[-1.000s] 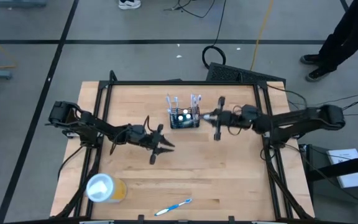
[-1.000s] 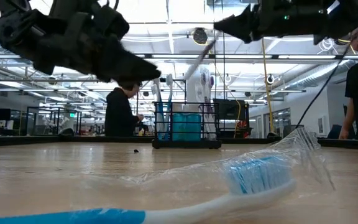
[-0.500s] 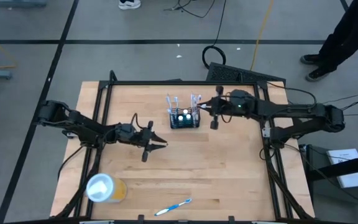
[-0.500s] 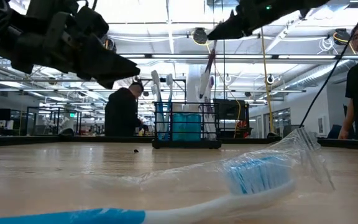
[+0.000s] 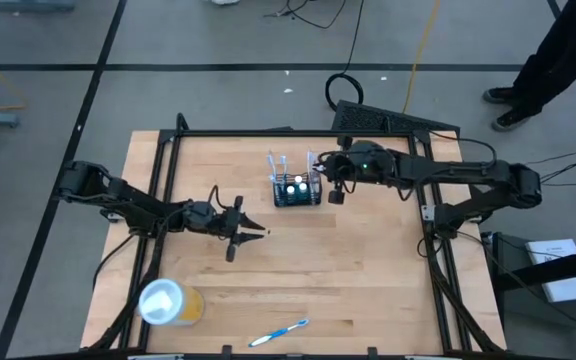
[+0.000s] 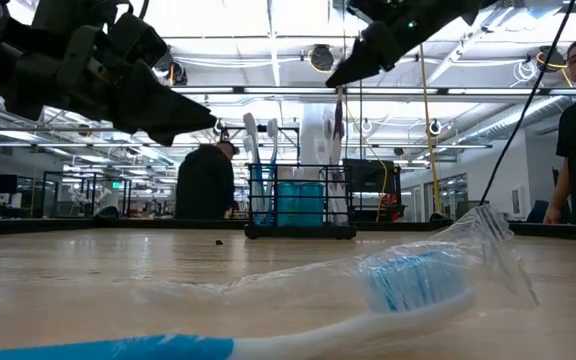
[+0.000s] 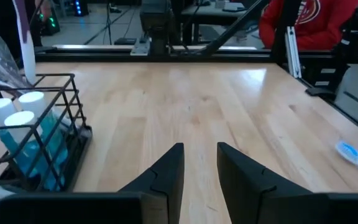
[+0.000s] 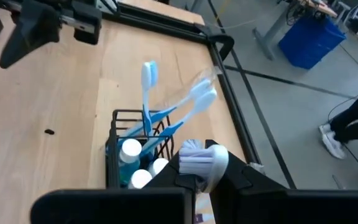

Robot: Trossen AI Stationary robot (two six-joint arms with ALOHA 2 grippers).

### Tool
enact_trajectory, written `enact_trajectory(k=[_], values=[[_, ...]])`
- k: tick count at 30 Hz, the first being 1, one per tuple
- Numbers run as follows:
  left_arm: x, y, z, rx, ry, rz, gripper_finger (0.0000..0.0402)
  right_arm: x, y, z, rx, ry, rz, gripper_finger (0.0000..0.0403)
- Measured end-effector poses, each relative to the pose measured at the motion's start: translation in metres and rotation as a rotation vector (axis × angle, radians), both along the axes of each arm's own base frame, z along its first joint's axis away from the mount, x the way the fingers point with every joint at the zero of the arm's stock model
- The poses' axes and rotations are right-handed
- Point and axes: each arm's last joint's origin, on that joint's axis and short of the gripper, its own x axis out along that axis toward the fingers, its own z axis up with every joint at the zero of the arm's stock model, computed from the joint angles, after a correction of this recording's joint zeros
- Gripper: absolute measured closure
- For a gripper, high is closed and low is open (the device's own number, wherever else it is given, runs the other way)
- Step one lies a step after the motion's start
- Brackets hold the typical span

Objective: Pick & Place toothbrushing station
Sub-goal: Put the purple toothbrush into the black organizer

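While over holder (image 5: 297, 191), right gripper (image 8: 202, 167) clamping toothbrush (image 8: 197, 163)

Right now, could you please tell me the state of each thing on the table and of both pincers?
Black wire-mesh holder: upright, holding toothbrushes and tubes.
White-headed toothbrush: held above the holder.
Right pincer: shut on that toothbrush.
Left pincer: slightly open, empty, above the table.
Yellow cup with white lid: upright.
Blue wrapped toothbrush: lying flat.
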Motion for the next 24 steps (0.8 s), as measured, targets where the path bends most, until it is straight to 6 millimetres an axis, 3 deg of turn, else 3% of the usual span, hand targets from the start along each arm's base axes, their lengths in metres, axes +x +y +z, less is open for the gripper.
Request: enact_trajectory(k=[24], values=[[0.000, 0.000, 0.001, -0.004, -0.009, 0.001, 0.0302, 0.022, -0.037, -0.050, 0.165, 0.131, 0.010, 0.0393]])
